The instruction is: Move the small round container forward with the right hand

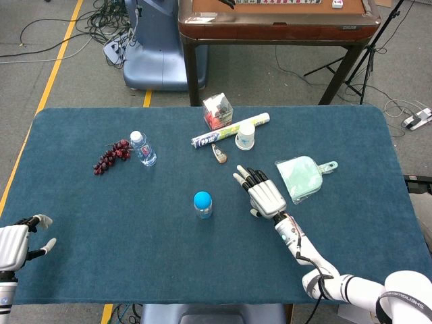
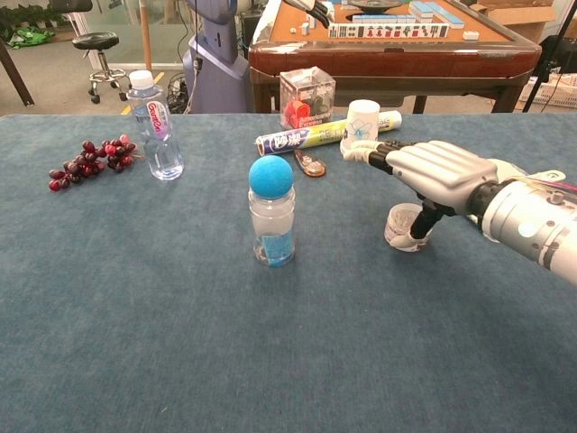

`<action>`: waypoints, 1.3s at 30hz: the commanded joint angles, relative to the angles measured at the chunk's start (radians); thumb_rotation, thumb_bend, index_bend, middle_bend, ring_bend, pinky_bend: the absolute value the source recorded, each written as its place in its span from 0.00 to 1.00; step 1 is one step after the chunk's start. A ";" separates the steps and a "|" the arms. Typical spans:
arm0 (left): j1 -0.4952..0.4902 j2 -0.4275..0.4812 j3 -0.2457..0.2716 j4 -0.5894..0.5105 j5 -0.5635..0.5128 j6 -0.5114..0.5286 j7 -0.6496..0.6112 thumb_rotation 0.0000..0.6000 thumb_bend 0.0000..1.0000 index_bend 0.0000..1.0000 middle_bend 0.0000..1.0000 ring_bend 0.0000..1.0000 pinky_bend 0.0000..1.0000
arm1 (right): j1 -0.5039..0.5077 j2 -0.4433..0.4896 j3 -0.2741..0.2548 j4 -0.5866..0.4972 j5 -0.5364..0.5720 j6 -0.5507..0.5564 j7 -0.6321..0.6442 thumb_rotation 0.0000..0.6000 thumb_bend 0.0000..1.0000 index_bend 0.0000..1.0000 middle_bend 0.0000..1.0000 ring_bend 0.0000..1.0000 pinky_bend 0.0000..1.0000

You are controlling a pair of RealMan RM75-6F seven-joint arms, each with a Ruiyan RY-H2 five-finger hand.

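Blue felt covers the table (image 1: pixel 81 202) we work at. Our right hand (image 2: pixel 431 169) reaches flat over the small round container (image 2: pixel 399 225), fingers stretched forward and apart, the thumb seemingly touching the container's near side, though the palm hides most of it in the head view. Our left hand (image 1: pixel 15 243) waits at the table's near left edge, fingers loosely spread. Left of the container stands a blue-capped jar (image 2: pixel 271 212); beyond it, a paper cup (image 2: pixel 362 119).

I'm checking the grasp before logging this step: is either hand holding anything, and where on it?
No clear grip. The right hand lies over the small round container, thumb against its side, fingers extended. The left hand holds nothing.
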 commanded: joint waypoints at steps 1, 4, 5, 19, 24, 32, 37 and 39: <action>0.000 0.001 0.000 0.000 -0.001 -0.001 0.001 1.00 0.23 0.45 0.49 0.51 0.67 | -0.029 0.049 -0.026 -0.080 -0.015 0.039 -0.016 1.00 0.00 0.04 0.00 0.00 0.14; 0.000 0.001 -0.002 -0.001 -0.004 -0.002 0.002 1.00 0.23 0.45 0.49 0.51 0.67 | -0.064 0.099 -0.052 -0.153 -0.028 0.083 -0.041 1.00 0.00 0.04 0.00 0.00 0.14; 0.001 0.002 -0.002 -0.001 -0.005 -0.001 0.002 1.00 0.23 0.45 0.49 0.51 0.67 | -0.075 0.117 -0.060 -0.176 -0.031 0.096 -0.052 1.00 0.00 0.04 0.00 0.00 0.14; 0.006 0.008 0.002 -0.025 0.021 0.028 0.029 1.00 0.23 0.44 0.49 0.51 0.67 | -0.293 0.410 -0.176 -0.456 -0.087 0.358 -0.175 1.00 0.00 0.06 0.04 0.00 0.14; 0.017 0.030 0.012 -0.077 0.050 0.061 0.075 1.00 0.23 0.43 0.49 0.51 0.67 | -0.371 0.491 -0.204 -0.522 -0.058 0.417 -0.192 1.00 0.00 0.12 0.07 0.00 0.14; 0.028 0.050 0.017 -0.133 0.069 0.089 0.121 1.00 0.23 0.42 0.49 0.50 0.67 | -0.474 0.530 -0.217 -0.516 -0.095 0.544 -0.116 1.00 0.00 0.19 0.12 0.00 0.14; 0.005 0.055 -0.009 -0.151 0.049 0.068 0.131 1.00 0.23 0.42 0.49 0.50 0.67 | -0.493 0.554 -0.196 -0.520 -0.114 0.573 -0.086 1.00 0.00 0.19 0.13 0.00 0.14; 0.028 0.043 0.014 -0.131 0.079 0.103 0.117 1.00 0.23 0.42 0.49 0.50 0.67 | -0.497 0.565 -0.186 -0.519 -0.109 0.573 -0.073 1.00 0.00 0.19 0.13 0.00 0.14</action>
